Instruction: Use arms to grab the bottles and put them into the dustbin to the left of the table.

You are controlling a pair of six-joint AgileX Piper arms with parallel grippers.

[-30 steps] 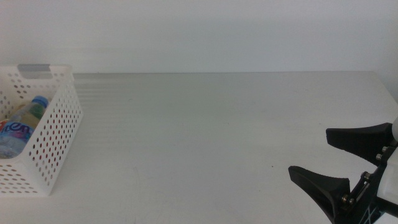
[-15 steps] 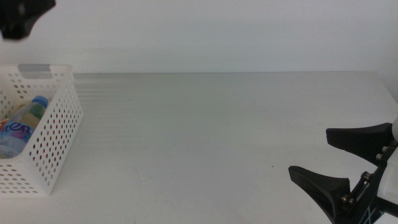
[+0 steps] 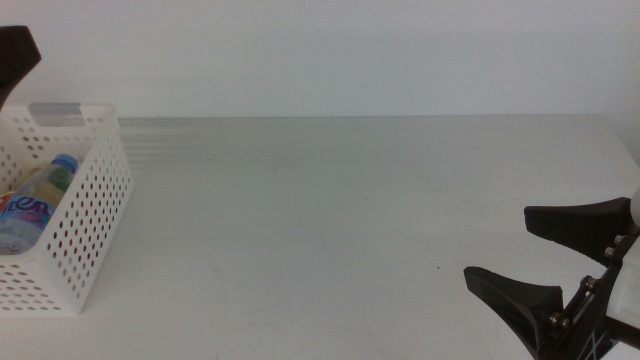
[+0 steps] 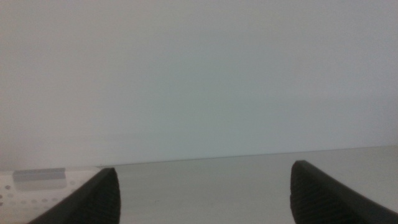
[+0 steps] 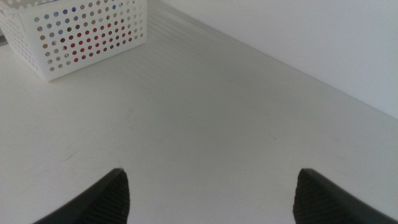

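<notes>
The white perforated dustbin stands at the table's left edge. A clear water bottle with a blue cap lies inside it, with something yellowish beside it. Red shows through the dustbin's holes in the right wrist view. My left gripper shows only as a dark tip at the top left, above the dustbin. In the left wrist view its jaws stand wide apart and empty, with the dustbin's rim below. My right gripper is open and empty at the bottom right, as its wrist view also shows.
The white table reaches back to a plain white wall. Its right edge runs near my right gripper. No bottle lies on the tabletop in view.
A dark part of my left gripper came into view at the top left and has moved down and left, above the dustbin. The right gripper and the dustbin have not moved.
</notes>
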